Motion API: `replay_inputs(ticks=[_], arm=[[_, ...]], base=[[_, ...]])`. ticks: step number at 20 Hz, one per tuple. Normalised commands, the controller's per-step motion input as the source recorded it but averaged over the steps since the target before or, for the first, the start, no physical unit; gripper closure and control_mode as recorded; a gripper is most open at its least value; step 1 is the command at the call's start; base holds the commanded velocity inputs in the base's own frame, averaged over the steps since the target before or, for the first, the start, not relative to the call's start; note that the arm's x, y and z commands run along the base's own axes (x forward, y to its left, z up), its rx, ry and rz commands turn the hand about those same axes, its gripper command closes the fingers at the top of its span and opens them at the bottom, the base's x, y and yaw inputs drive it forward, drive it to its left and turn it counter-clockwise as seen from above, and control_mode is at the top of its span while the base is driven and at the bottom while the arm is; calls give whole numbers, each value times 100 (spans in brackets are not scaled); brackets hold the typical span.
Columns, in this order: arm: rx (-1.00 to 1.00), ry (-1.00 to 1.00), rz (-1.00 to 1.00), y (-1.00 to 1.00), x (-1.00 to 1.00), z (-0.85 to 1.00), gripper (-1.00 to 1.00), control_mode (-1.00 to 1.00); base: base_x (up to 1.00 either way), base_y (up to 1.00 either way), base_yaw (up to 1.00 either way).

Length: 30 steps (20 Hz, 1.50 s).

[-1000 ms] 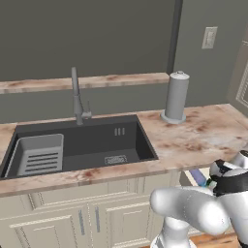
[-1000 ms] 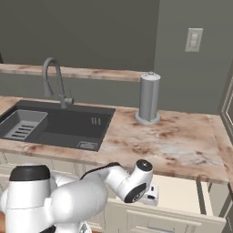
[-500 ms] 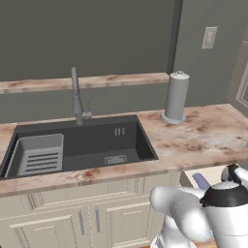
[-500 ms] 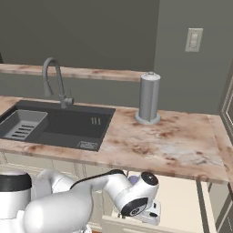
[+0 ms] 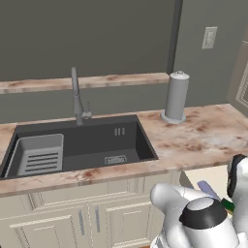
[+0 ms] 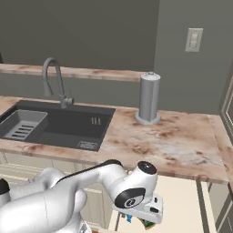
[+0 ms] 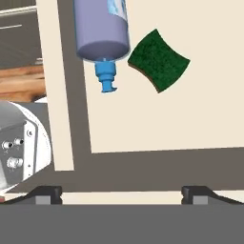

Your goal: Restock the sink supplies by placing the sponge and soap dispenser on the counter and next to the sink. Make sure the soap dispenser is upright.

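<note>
The soap dispenser [image 7: 102, 28], a lavender bottle with a teal-blue pump tip [image 7: 107, 78], lies on its side in an open cream drawer [image 7: 190, 119]. Just beside it lies the sponge [image 7: 158, 59], dark green face up. My gripper [image 7: 121, 194] hovers above them, open, fingertips wide apart and holding nothing. From the left base the bottle [image 5: 207, 189] peeks out beside my arm. In the right base view the gripper [image 6: 139, 218] hangs low over the drawer [image 6: 182, 200], below the counter [image 6: 182, 145]. The sink [image 6: 59, 120] is at the left.
A tall grey cylinder with a domed cap [image 5: 176, 97] stands on the counter [image 5: 208, 140] right of the sink [image 5: 97, 140]. A slotted rack [image 5: 36, 155] lies in the basin and a slim faucet [image 5: 76, 97] rises behind. The raised stone ledge [image 5: 121, 80] runs along the wall.
My arm has sunk lower in front of the cabinets, bringing the hand back towards the cameras, and the drawer is now further open. Counter and sink items have not moved.
</note>
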Motion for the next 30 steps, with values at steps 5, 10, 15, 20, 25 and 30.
replay_inputs(ticks=[5,10,15,20,25,30], arm=[[0,4,-5,-37,48,32,-100,-100],[0,0,0,-10,49,-10,-100,-100],[0,0,4,-4,16,-11,-100,-100],[-3,-3,25,4,-22,-46,-100,-100],[-11,-10,37,-18,0,-32,-100,-100],[-6,-7,36,-13,0,-34,-100,-100]], base=[[0,0,0],[0,0,0],[0,0,0],[0,0,0],[0,0,0],[0,0,0]])
